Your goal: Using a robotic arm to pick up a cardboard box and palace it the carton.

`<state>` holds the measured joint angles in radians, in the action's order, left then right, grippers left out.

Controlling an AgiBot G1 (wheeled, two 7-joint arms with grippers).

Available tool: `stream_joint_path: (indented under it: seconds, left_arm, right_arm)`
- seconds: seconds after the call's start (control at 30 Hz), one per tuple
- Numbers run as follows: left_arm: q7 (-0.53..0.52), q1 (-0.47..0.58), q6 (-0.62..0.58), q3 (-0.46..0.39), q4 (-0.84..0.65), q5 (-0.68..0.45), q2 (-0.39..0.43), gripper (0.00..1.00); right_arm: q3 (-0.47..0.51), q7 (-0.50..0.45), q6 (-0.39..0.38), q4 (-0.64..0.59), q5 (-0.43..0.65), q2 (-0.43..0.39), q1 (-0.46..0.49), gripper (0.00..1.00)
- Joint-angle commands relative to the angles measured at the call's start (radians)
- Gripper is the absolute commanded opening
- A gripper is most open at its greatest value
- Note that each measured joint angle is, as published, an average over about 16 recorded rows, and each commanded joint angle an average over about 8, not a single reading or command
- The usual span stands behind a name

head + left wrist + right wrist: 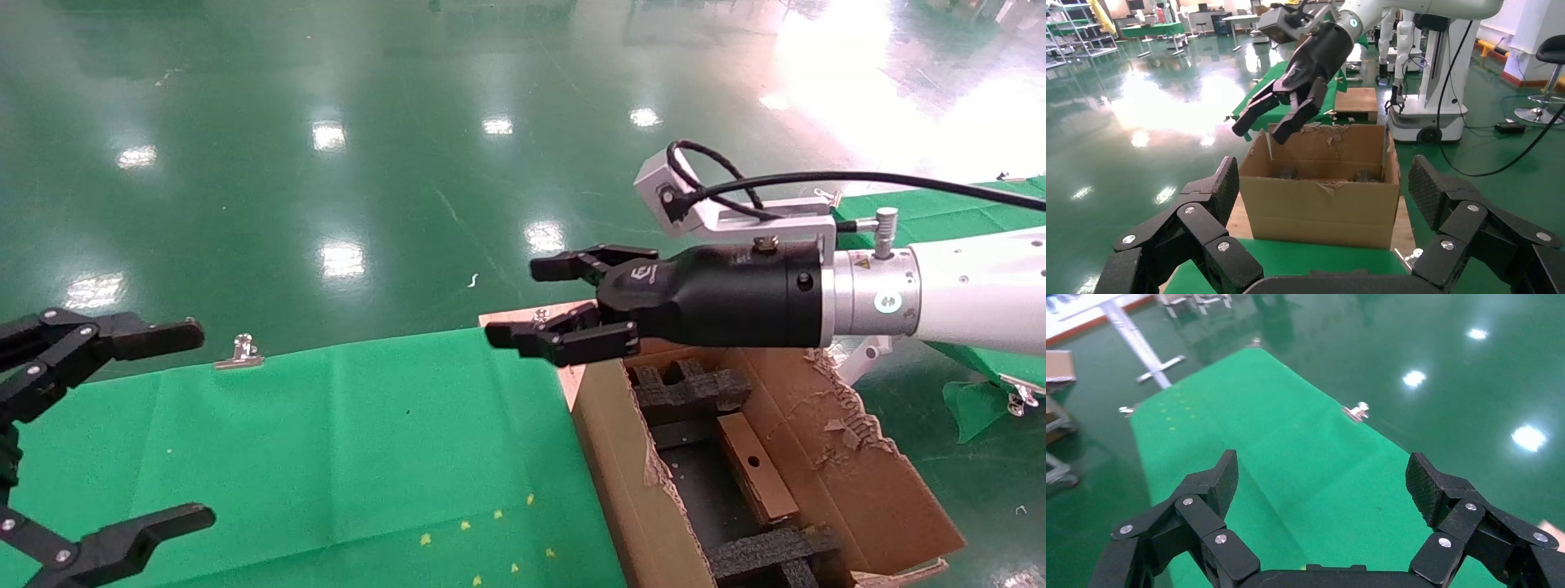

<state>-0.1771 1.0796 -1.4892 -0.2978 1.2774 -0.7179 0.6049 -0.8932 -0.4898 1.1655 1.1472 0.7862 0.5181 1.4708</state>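
Observation:
The small cardboard box (756, 469), flat and brown with a round hole, lies inside the carton (621, 465) between black foam inserts. My right gripper (564, 310), on the white arm, is open and empty. It hovers above the carton's far left corner, pointing out over the green table. In the left wrist view it (1259, 133) hangs above the carton (1321, 202). In its own view the right gripper (1322, 478) shows only green cloth between its fingers. My left gripper (200, 425) is open and empty over the table's left side, facing the carton (1324, 184).
The green cloth table (327, 441) stands left of the carton, with a metal clip (243, 351) on its far edge and small yellow marks (490, 531) near the front. Another robot base (1425, 92) stands beyond the carton. A second green-covered table (940, 212) is at the right.

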Motion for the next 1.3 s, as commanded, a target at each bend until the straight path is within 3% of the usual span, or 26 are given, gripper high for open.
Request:
stream_joint_path:
  seconds: [0.03, 0.97, 1.3]
  left_arm:
    - [0.000, 0.000, 0.000, 0.000, 0.000, 0.000, 0.000, 1.00]
    - [0.001, 0.000, 0.001, -0.001, 0.000, 0.001, -0.001, 1.00]
    - [0.001, 0.000, 0.001, -0.001, 0.000, 0.001, -0.001, 1.00]
  right_arm:
    - [0.038, 0.019, 0.020, 0.008, -0.003, 0.006, -0.024, 1.00]
    - [0.561, 0.276, 0.302, 0.125, -0.051, 0.085, -0.362, 1.00]
    - [0.651, 0.315, 0.350, 0.145, -0.059, 0.099, -0.421, 1.00]
